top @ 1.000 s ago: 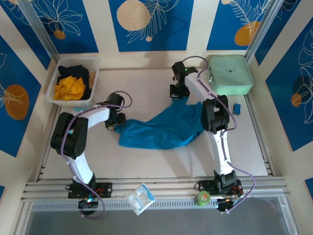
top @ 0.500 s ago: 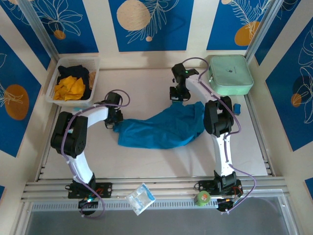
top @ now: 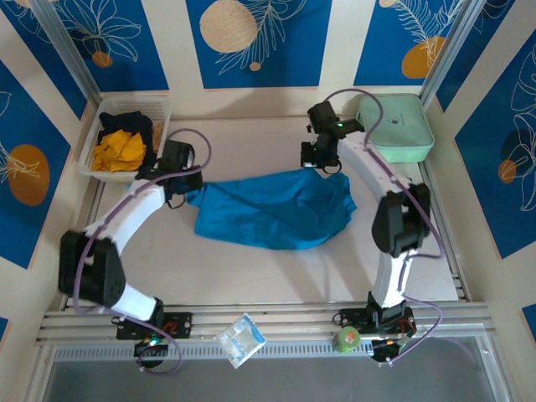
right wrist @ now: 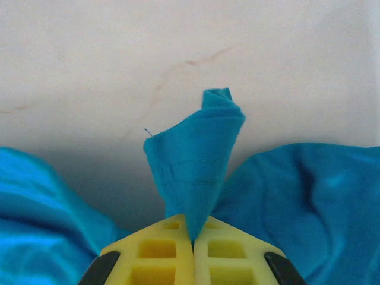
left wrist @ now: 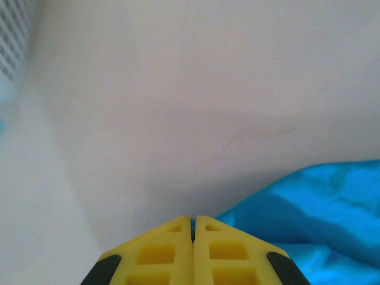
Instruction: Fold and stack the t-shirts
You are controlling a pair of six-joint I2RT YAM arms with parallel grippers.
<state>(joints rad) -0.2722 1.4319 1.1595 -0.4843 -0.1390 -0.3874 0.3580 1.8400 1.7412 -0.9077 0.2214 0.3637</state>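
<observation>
While the teal-blue cloth short-sleeved t-shirt [top: 268, 213] lies spread across the middle of the pale table [top: 251, 276] in the top view, it stretches from left of centre to right of centre with creases running across it. At its upper right corner the right gripper [top: 322, 166] has its yellow fingers [right wrist: 231, 252] pressed together on a fold of the cloth. In the right wrist view that fold stands up as a narrow peak from the seam between them, with more of the shirt bunched at the lower left and lower right of the frame.

At the shirt's left corner the left gripper [top: 189, 195] also has its fingers [left wrist: 160, 252] pressed together. In the left wrist view a bit of blue cloth shows in the seam between their tips, and blue cloth comes up beside the right-hand finger from the lower right. In the top view the corner draws to a point right at the gripper.

At the upper left of the top view a white slatted plastic basket [top: 90, 161] holds a crumpled orange-yellow t-shirt [top: 117, 151] with a black t-shirt [top: 126, 124] behind it. A mint-green hard square case [top: 394, 126] sits at the upper right, well apart from the basket. A small clear plastic packet [top: 240, 339] lies on the rail at the bottom centre.
</observation>
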